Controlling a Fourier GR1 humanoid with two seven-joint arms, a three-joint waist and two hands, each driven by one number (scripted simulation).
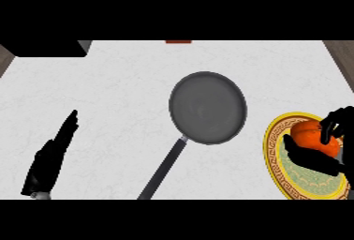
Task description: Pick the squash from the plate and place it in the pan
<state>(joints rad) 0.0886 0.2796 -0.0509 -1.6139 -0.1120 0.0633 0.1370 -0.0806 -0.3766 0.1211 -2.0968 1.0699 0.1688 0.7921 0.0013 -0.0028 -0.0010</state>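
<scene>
An orange squash [311, 136] lies on a round plate [276, 154] with a yellow patterned rim at the right edge of the counter. My right hand [325, 161] is curled round the squash, thumb below it and fingers [333, 124] over its far side. A dark grey pan [207, 108] sits in the middle of the counter, its long handle [165, 168] pointing toward the lower edge. Nothing lies in the pan. My left hand [52, 157] rests open at the lower left, fingers straight and pointing up.
A black box [45, 48] stands at the far left corner. A small red thing [178, 41] shows at the far edge. The white counter ends at a brown strip [342, 54] on the far right.
</scene>
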